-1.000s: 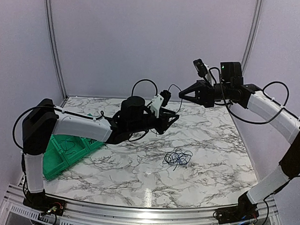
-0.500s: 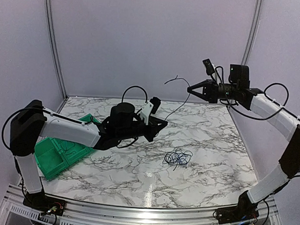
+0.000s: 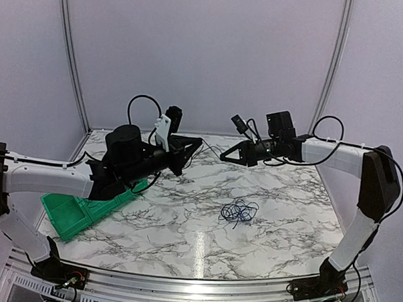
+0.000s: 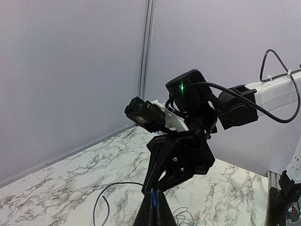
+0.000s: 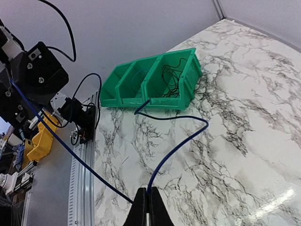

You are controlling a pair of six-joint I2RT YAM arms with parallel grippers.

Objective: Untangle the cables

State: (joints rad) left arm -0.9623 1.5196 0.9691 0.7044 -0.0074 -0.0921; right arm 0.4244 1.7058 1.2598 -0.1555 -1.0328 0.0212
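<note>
A tangle of thin blue and black cables (image 3: pixel 239 211) lies on the marble table (image 3: pixel 285 215), right of centre. My left gripper (image 3: pixel 197 143) is raised over the far middle of the table. In the left wrist view its jaws (image 4: pixel 154 207) are shut on a thin blue cable (image 4: pixel 153 197). My right gripper (image 3: pixel 223 157) points left, close to the left gripper's tips. In the right wrist view it (image 5: pixel 148 207) is shut on the blue cable (image 5: pixel 178 146), which loops out toward the green bin (image 5: pixel 155 80). A short stretch of cable (image 3: pixel 212 149) spans the two grippers.
The green divided bin (image 3: pixel 85 206) stands at the table's left side with a few thin wires in it. A yellow bin (image 5: pixel 40 139) sits off the table, beyond the rail. The enclosure walls (image 3: pixel 205 57) close the back and sides.
The right gripper has come down and to the left from high at the back right. The left arm has pulled back to the left and risen. The tangle on the table has not moved.
</note>
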